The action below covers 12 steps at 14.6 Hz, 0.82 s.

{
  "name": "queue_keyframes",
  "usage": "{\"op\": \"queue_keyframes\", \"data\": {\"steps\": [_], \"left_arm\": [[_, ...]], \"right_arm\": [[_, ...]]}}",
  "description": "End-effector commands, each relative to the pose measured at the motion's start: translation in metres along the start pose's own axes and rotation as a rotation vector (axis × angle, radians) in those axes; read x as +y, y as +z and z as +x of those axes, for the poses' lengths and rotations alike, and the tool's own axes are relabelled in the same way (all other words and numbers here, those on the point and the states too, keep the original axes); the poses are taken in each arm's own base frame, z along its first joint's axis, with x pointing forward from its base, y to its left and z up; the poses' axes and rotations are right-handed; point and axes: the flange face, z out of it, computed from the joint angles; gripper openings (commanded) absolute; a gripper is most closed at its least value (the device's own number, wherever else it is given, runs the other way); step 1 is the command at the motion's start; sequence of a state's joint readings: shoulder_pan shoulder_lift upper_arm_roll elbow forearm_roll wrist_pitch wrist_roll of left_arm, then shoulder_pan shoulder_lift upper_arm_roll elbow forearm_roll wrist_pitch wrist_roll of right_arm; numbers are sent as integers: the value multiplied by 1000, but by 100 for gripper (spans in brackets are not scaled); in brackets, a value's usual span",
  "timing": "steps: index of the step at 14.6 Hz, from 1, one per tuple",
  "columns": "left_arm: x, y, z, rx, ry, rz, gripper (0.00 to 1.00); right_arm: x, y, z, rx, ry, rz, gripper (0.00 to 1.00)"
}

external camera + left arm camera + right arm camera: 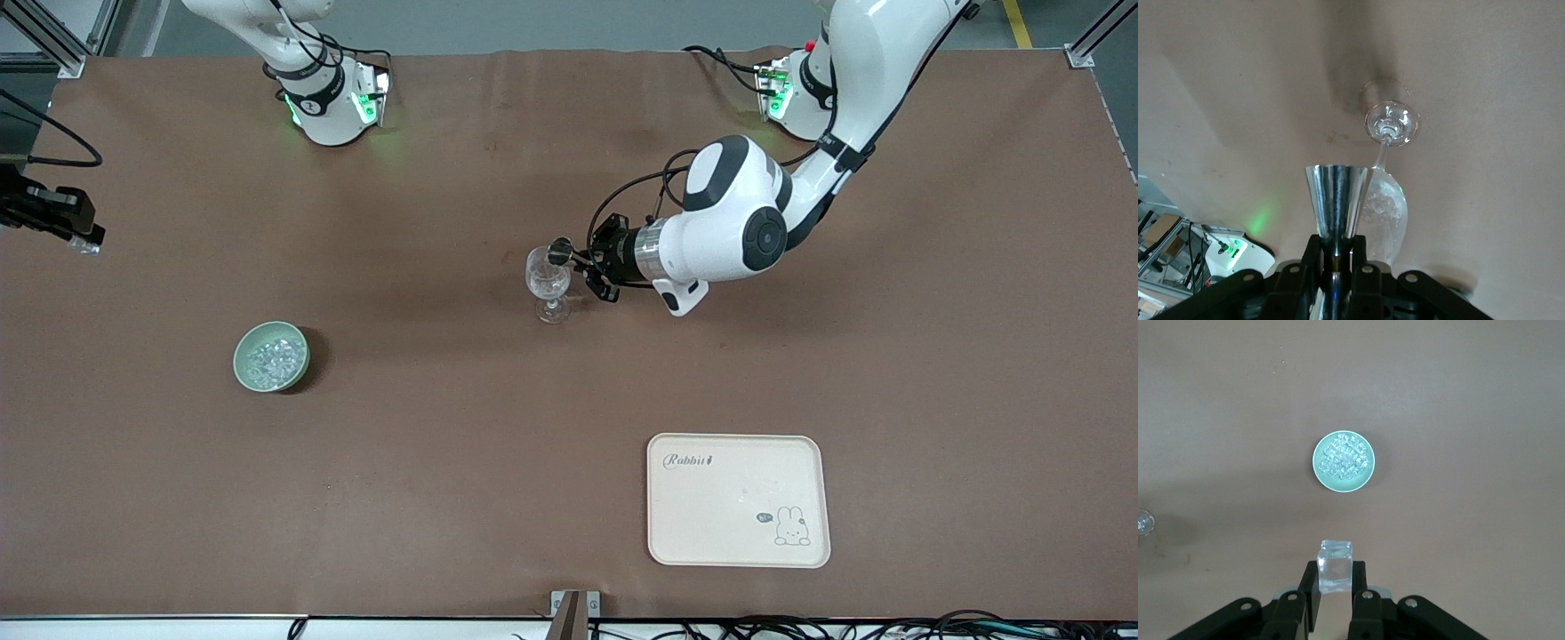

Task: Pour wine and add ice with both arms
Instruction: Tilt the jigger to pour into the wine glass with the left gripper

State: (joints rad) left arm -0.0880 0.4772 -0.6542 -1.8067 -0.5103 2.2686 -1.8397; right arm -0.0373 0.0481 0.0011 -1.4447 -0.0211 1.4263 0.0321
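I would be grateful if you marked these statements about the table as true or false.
1. The left tool holds a metal cup at the wine glass. True.
2. The ice lies on the tray. False: it is heaped in the pale green bowl.
3. The right tool grips a clear cube. True.
4. The wine glass lies on its side. False: it stands upright on the table.
5. The tray is nearer to the front camera than the wine glass. True.
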Motion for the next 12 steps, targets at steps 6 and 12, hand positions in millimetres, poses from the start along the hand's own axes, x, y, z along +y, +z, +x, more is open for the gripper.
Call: {"op": "queue_keyframes", "data": {"steps": [6,12], "left_arm": [[5,5,-8,9,98,19,1],[26,-8,0,-129,233,75,0]], "right_arm": [[0,-4,-5,0,-10,1,1],[1,-4,-5,-1,-19,1,1]]}}
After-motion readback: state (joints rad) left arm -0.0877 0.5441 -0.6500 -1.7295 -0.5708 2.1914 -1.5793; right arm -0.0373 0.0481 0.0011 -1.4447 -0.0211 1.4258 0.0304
